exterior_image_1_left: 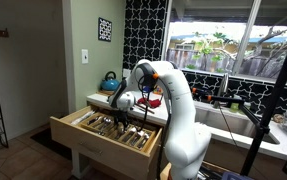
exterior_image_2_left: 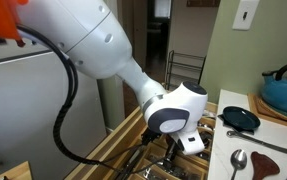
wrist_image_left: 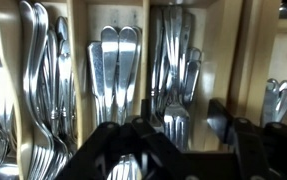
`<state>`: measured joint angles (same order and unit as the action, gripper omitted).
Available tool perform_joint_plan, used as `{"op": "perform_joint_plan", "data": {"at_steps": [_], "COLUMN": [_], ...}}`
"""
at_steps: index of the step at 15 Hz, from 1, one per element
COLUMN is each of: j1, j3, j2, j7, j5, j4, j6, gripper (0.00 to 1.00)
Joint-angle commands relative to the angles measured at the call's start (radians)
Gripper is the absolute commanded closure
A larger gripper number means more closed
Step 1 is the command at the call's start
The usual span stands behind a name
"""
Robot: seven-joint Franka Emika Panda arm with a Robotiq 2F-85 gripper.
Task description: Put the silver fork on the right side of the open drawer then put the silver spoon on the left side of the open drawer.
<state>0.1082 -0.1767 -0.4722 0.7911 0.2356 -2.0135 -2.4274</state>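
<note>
hovering low over the open drawer [exterior_image_1_left: 95,139], the gripper [wrist_image_left: 178,150] faces rows of cutlery [wrist_image_left: 115,65]. it grips nothing.

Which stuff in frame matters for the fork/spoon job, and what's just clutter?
Job:
- open drawer
- spoon on the counter
- pincer over the drawer
- fork: can't pick it out for certain

Lying about:
- teal kettle
- dark bowl
- wooden spatula
</note>
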Motion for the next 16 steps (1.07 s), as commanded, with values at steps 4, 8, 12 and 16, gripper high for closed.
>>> {"op": "perform_joint_plan", "data": {"at_steps": [4, 8, 12, 16], "j1": [-0.049, -0.035, -0.035, -0.034], "j3": [-0.058, -0.046, -0.044, -0.042], "j2": [0.134, 0.198, 0.186, 0.202], "j7": [-0.116, -0.283, -0.314, -0.337], "j5": [-0.254, -0.336, -0.353, -0.370], "j4": [-0.049, -0.065, -0.030, -0.036], "j6": [0.015, 0.027, 0.014, 0.014], "gripper": [0.00, 0.00, 0.00, 0.00]}}
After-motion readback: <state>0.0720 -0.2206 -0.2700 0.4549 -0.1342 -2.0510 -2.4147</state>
